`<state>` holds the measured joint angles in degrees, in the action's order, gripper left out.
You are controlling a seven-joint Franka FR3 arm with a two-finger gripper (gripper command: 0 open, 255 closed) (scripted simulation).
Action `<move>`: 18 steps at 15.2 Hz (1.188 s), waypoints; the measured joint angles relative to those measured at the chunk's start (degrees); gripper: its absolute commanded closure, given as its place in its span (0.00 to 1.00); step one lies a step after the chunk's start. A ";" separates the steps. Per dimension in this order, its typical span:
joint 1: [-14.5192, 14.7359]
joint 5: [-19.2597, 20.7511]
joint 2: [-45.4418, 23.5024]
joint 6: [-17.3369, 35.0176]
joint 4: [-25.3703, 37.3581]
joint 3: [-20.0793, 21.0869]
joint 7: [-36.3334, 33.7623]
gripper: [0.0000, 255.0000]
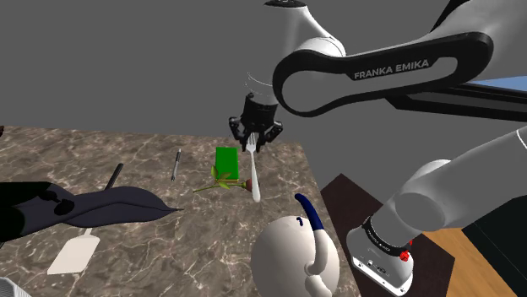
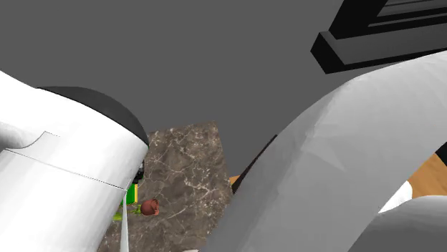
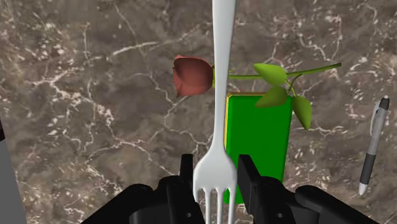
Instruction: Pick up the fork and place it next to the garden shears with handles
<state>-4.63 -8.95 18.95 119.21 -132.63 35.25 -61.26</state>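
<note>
Clamped between the jaws of the black gripper (image 3: 215, 168) is the white fork (image 3: 221, 95), caught where its tines meet the neck, with its handle pointing away toward the marble table (image 3: 95, 95). The fork hangs off the surface just beside the green box (image 3: 257, 137). Its handle crosses in front of a red rose (image 3: 193, 75), whose stem lies along one edge of the box. A grey pen (image 3: 373, 143) lies near the box on its other side. In the shoulder view, the dark garden shears (image 1: 101, 205) lie well apart from the box, toward that view's left, with a white spatula (image 1: 74, 253) near them.
</note>
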 measured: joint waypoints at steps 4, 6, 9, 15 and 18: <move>0.58 2.13 -4.63 -0.50 4.97 5.28 -7.42 1.00; 0.81 3.49 -6.81 -0.56 6.87 7.45 -10.68 1.00; 0.99 7.97 -12.98 -1.21 12.22 11.51 -17.41 1.00; 3.44 16.22 -22.55 -1.33 18.19 15.38 -27.63 1.00; 3.78 17.59 -23.92 0.61 17.02 15.34 -28.81 1.00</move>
<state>-0.85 8.64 -4.97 119.82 -115.61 50.59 -90.07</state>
